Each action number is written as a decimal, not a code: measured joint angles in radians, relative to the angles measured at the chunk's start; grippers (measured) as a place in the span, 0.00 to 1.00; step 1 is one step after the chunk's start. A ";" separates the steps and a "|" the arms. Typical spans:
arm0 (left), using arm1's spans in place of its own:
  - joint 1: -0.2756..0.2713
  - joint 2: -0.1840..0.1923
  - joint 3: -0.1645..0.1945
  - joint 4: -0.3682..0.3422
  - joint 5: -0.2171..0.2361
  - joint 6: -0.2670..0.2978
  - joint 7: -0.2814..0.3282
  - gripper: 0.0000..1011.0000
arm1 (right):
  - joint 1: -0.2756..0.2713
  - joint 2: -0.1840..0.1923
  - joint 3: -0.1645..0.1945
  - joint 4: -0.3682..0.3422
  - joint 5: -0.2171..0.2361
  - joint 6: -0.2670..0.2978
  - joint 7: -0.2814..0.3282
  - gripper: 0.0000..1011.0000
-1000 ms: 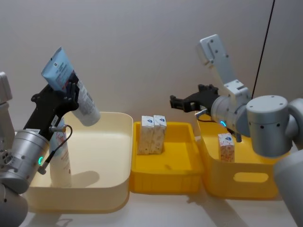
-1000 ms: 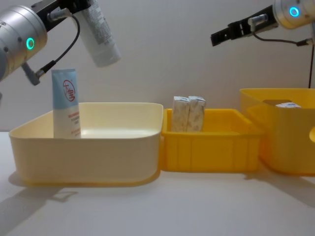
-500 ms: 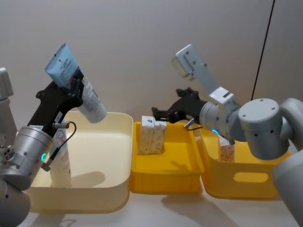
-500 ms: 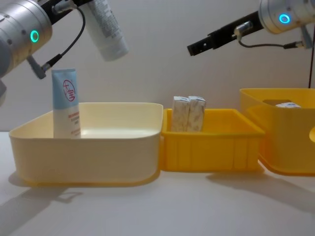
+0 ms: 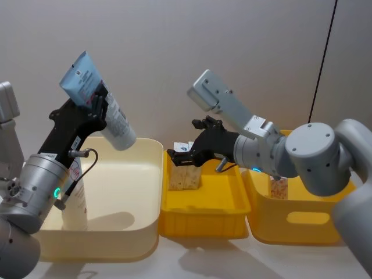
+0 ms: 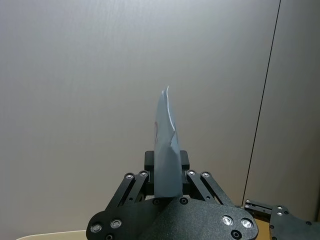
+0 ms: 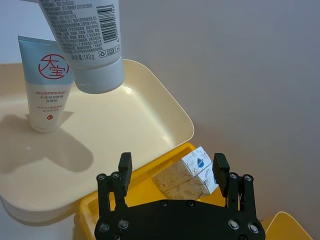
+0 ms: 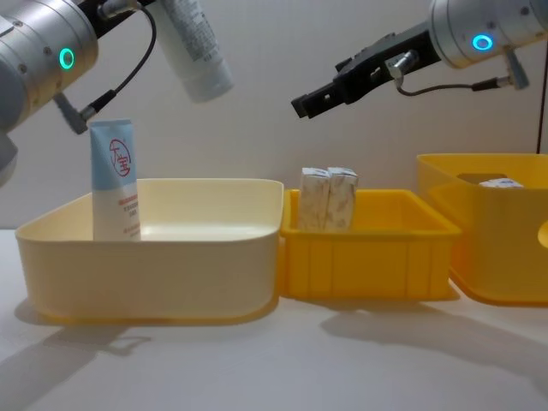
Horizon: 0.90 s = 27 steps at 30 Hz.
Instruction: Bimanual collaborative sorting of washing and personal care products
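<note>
1. The right gripper (image 7: 172,166) hangs over the middle yellow bin (image 5: 200,224) with its fingers spread wide and nothing between them.
2. Straight below that gap stand the two small white cartons (image 7: 191,172), upright and pressed side by side against the bin's back wall. The chest view shows clear air between fingertips and carton tops.
3. The move probably turns on this: seen from the right wrist, the pair's row runs steeply aslant to the line from one finger to the other, nearer one finger than the middle. A plain descent would likely straddle both cartons, so taking one alone would need a shift or a wrist turn.
4. The right arm is the nearer one to the cartons.
5. The left gripper (image 5: 93,113) is clamped on a light-blue-and-white squeeze tube (image 5: 118,128). The tube is tilted, crimped end up and cap end down, above the back of the cream bin (image 5: 152,174).
6. A second tube (image 5: 75,197) stands upright on its cap in that bin's left part.
7. One more carton (image 5: 278,187) stands in the right yellow bin (image 5: 290,229).
</note>
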State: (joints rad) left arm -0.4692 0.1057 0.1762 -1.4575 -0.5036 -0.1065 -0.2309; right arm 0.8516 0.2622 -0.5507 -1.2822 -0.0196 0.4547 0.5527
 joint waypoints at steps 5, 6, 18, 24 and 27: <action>0.004 0.000 0.003 -0.003 -0.002 0.000 -0.001 0.26 | 0.005 -0.013 -0.003 0.016 0.011 -0.013 0.004 0.99; 0.006 0.000 0.003 -0.004 -0.003 0.000 -0.001 0.26 | 0.007 -0.020 -0.001 0.023 0.016 -0.017 0.003 0.99; 0.016 -0.003 0.007 -0.008 -0.005 0.000 -0.001 0.26 | 0.029 -0.082 0.030 0.083 0.089 -0.036 0.011 0.99; 0.017 -0.004 0.009 -0.008 -0.004 -0.001 -0.001 0.26 | 0.045 -0.095 0.030 0.105 0.119 -0.009 0.048 0.99; 0.018 -0.004 0.009 -0.009 -0.003 -0.002 -0.001 0.26 | 0.057 -0.096 0.020 0.114 0.130 0.013 0.074 0.99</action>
State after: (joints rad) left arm -0.4514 0.1018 0.1857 -1.4666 -0.5069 -0.1082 -0.2316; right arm 0.9083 0.1659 -0.5302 -1.1682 0.1103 0.4674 0.6268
